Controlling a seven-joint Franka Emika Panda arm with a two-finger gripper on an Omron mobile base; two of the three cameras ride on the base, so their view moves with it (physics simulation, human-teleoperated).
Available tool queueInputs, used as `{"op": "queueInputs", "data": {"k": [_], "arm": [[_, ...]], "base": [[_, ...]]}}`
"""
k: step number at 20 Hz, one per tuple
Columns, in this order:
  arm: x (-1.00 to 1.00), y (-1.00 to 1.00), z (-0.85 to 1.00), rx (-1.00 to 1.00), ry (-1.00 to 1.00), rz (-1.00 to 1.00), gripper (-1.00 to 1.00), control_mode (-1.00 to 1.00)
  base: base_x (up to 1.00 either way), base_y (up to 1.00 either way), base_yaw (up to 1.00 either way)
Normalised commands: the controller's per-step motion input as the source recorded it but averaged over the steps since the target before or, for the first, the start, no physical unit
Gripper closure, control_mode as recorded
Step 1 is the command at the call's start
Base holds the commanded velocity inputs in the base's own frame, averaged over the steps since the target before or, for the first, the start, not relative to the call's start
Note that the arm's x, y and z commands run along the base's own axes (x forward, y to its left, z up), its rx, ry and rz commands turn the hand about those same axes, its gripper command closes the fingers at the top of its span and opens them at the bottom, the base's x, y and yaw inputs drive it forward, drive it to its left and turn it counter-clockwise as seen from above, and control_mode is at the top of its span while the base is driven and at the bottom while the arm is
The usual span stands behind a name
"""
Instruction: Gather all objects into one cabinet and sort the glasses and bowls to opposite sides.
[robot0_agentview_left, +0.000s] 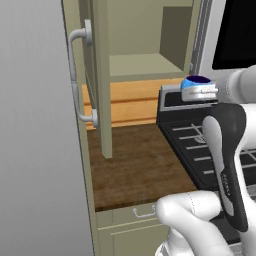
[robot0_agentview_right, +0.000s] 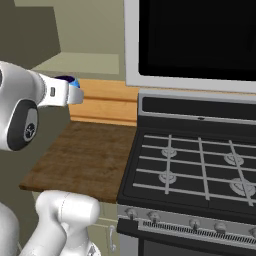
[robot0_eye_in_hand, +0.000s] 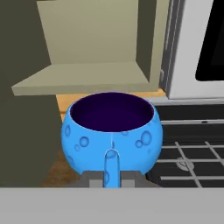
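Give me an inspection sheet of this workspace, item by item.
Surface: wooden counter beside the stove; nothing standing on the part in view.
Job's things: small blue mug held upright in the air near the stove's back edge, in front of the cabinet. Cabinet open, door swung out, pale shelf bare where visible. Glasses and brown bowl: nothing seen.
Clutter: nothing seen.
Grippers: gripper shut on the blue mug, its handle between the fingers.
Cables: nothing seen.
Surroundings: dark microwave above the stove; base cabinet drawer below the counter.
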Motion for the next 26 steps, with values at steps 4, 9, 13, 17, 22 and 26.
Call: {"op": "queueInputs", "data": {"k": [4, 9, 13, 17, 22, 26], "arm": [[-0.53, 0.0, 0.01, 0.0, 0.08, -0.05, 1.0, -1.0], [-0.22, 0.0, 0.0, 0.0, 0.02, -0.02, 1.0, -1.0], [-0.17, -0.04, 0.0, 0.0, 0.0, 0.0, 1.0, -1.0], [-0.15, 0.0, 0.0, -0.03, 0.0, 0.0, 1.0, -1.0], [-0.02, 0.0, 0.0, -0.05, 0.01, 0.0, 1.0, -1.0], [0.0, 0.0, 0.0, -0.01, 0.0, 0.0, 1.0, -1.0]], "base": [[0.0, 0.0, 0.0], [0.0, 0.0, 0.0], [0.0, 0.0, 0.0], [0.0, 0.0, 0.0], [0.0, 0.0, 0.0], [0.0, 0.0, 0.0]]}}
